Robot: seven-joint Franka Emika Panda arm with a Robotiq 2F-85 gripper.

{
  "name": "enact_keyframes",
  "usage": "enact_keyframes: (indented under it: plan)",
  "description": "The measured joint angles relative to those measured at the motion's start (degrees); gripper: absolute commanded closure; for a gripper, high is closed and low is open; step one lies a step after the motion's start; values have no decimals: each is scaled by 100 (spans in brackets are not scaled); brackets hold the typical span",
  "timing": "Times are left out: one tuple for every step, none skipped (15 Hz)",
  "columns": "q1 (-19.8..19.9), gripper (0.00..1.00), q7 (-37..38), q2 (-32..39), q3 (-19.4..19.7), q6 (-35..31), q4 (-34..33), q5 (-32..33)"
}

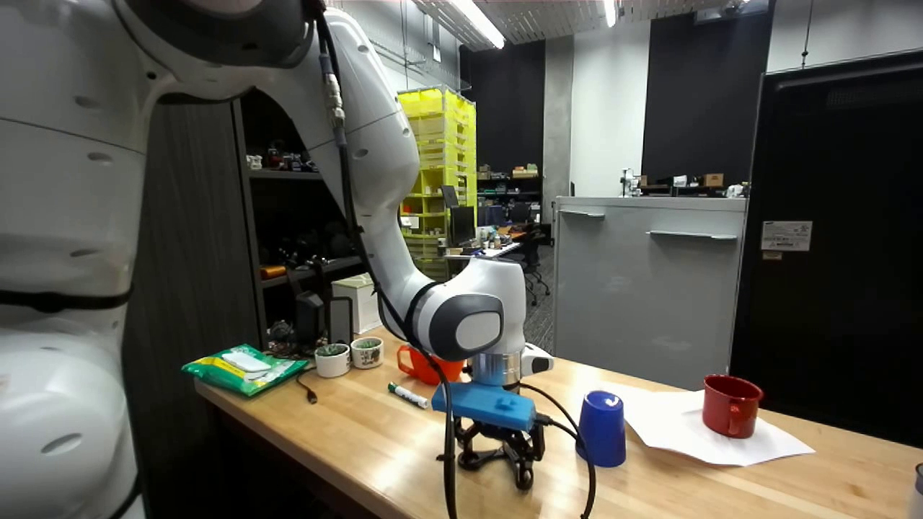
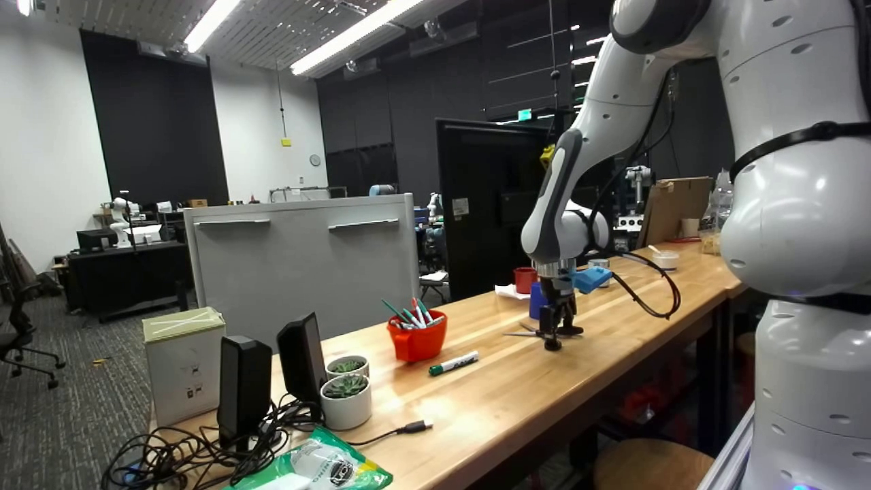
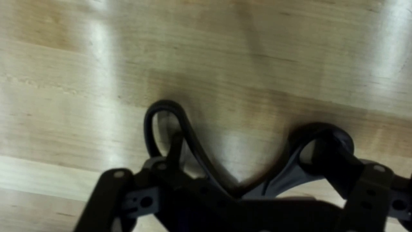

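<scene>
Scissors with black handles (image 3: 201,154) lie on the wooden table, handles spread, seen in the wrist view. Their grey blades (image 2: 520,333) show in an exterior view, pointing away from the gripper. My gripper (image 3: 252,143) is open, low over the handles, with one finger at each handle loop. The fingertips overlap the loops; I cannot tell how deep they reach or whether they touch. The gripper shows in both exterior views (image 1: 497,461) (image 2: 562,336). A blue cup (image 1: 603,431) stands upside down close beside the gripper.
A red mug (image 1: 730,411) stands on white paper (image 1: 670,422). A marker (image 2: 454,363) lies near an orange-red container (image 2: 417,342) of pens. Potted succulents (image 2: 346,403), black speakers (image 2: 243,384), a green packet (image 1: 245,369) and a cable plug (image 2: 414,427) are at the table's end.
</scene>
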State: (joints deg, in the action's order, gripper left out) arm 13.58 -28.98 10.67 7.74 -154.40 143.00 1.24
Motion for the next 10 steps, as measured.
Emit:
enact_keyframes:
  plan:
    - [0,25,0,1,0,0,0,0]
    - [0,26,0,1,0,0,0,2]
    - [0,29,-1,0,-1,1,-1,3]
    - [-3,34,-1,-18,-12,15,0,3]
    - [-8,39,-2,-42,-23,33,7,3]
    - [-17,44,-2,-72,-34,61,18,4]
    - [-30,51,-2,-103,-44,91,29,4]
    - [-42,56,-2,-131,-59,131,34,4]
    - [-57,64,-2,-157,-69,175,36,4]
    - [-75,70,-2,-186,-76,211,45,4]
